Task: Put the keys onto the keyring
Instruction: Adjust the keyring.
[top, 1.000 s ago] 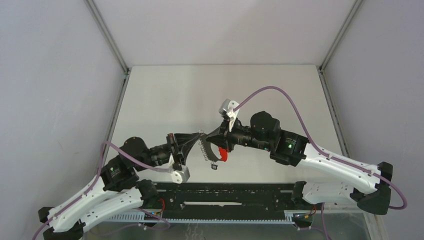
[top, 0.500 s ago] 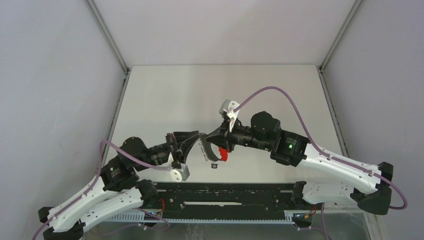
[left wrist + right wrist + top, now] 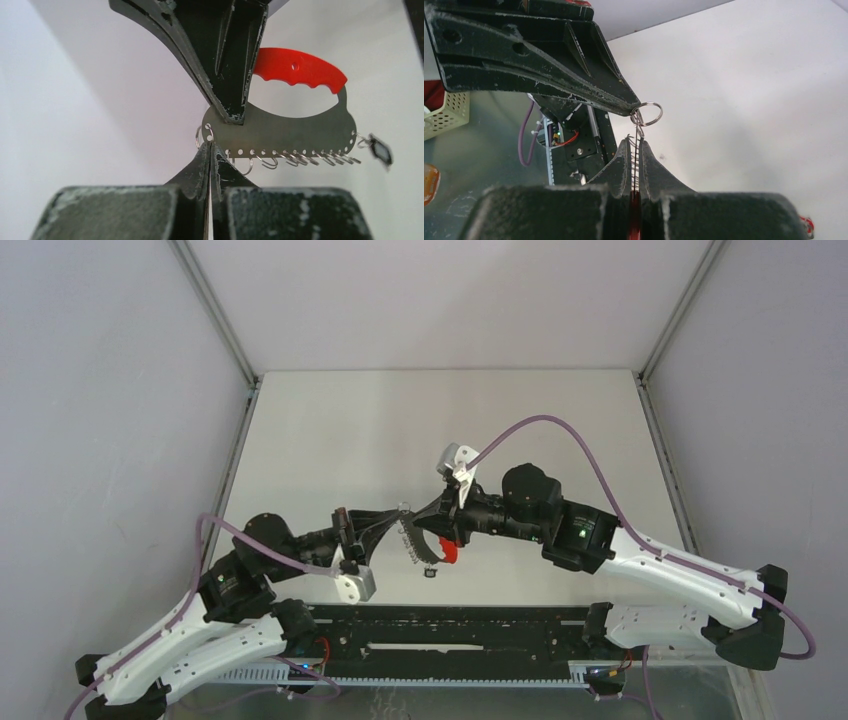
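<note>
A flat grey metal plate (image 3: pixel 290 131) with a bright red curved handle (image 3: pixel 300 70) hangs in the air between both grippers. Several small wire rings (image 3: pixel 300 159) sit in a row of holes along its edge, and a small dark tag (image 3: pixel 380 152) hangs at the far end. My right gripper (image 3: pixel 636 146) is shut on the plate, seen edge-on between its fingers. My left gripper (image 3: pixel 210 147) is shut on the small keyring (image 3: pixel 647 113) at the plate's end hole. No flat keys show. In the top view the plate (image 3: pixel 412 538) and the red handle (image 3: pixel 450 551) lie between the left gripper (image 3: pixel 400 512) and the right gripper (image 3: pixel 432 523).
A black rail (image 3: pixel 450 625) runs along the table's near edge between the arm bases. Purple cables (image 3: pixel 545 422) arch above the arms. Grey walls close in the table (image 3: pixel 400 430) on three sides. A cream perforated basket (image 3: pixel 444 115) shows past the table edge.
Both grippers keep their hold. The left gripper has shifted very slightly at the plate's end; the plate stays in about the same place.
</note>
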{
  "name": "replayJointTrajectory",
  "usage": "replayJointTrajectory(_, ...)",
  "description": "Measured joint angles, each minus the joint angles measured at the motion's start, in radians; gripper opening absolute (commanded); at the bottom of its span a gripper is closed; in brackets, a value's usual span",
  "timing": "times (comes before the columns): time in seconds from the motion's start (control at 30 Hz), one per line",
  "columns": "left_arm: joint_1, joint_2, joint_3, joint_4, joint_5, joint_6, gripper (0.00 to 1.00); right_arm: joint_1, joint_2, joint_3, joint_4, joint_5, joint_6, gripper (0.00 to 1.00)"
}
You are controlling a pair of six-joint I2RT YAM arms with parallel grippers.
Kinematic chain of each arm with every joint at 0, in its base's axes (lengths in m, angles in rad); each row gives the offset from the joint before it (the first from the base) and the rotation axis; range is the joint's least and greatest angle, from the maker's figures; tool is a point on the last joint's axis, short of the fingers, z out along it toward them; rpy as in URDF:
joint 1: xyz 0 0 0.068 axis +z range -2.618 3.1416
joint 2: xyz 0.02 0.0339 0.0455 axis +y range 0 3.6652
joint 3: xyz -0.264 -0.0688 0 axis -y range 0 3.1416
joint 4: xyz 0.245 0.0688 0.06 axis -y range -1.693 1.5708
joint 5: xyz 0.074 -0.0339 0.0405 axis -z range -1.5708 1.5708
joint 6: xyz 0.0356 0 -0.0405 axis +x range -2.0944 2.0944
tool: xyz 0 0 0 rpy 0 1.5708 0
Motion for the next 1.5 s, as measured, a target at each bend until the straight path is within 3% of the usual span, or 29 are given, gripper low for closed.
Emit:
replayJointTrajectory(0.27, 0.008, 0.001, 0.023, 0.008, 0.018, -0.159, 0.05, 0.006, -0.017, 0.002, -0.003, -0.023, -0.034, 0.00)
replayJointTrajectory(0.33, 0.011, 0.001, 0.023, 0.011, 0.019, -0.188, 0.18, 0.006, -0.017, 0.002, -0.004, -0.028, -0.038, 0.00)
replayJointTrajectory(0.4, 0.013, 0.001, 0.023, 0.013, 0.021, -0.195, 0.45, 0.006, -0.017, 0.002, -0.007, -0.038, -0.042, 0.00)
replayJointTrajectory(0.5, 0.017, -0.006, 0.023, 0.025, 0.015, -0.186, 0.55, 0.007, -0.018, 0.002, -0.029, -0.069, -0.050, 0.00)
replayJointTrajectory(0.73, 0.023, -0.011, 0.051, 0.014, 0.018, -0.285, 0.60, 0.007, -0.034, 0.002, -0.042, -0.123, -0.101, 0.00)
replayJointTrajectory(1.0, 0.076, -0.013, 0.122, -0.069, 0.115, -0.403, 0.54, 0.001, -0.092, 0.002, -0.070, -0.385, -0.165, 0.00)
replayJointTrajectory(1.17, 0.099, -0.007, 0.125, -0.094, 0.137, -0.413, 0.60, -0.050, -0.108, 0.002, -0.080, -0.552, -0.161, 0.00)
replayJointTrajectory(1.5, 0.095, 0.024, 0.125, -0.096, 0.395, -0.415, 0.58, -0.076, -0.074, 0.002, -0.035, -0.762, -0.106, 0.00)
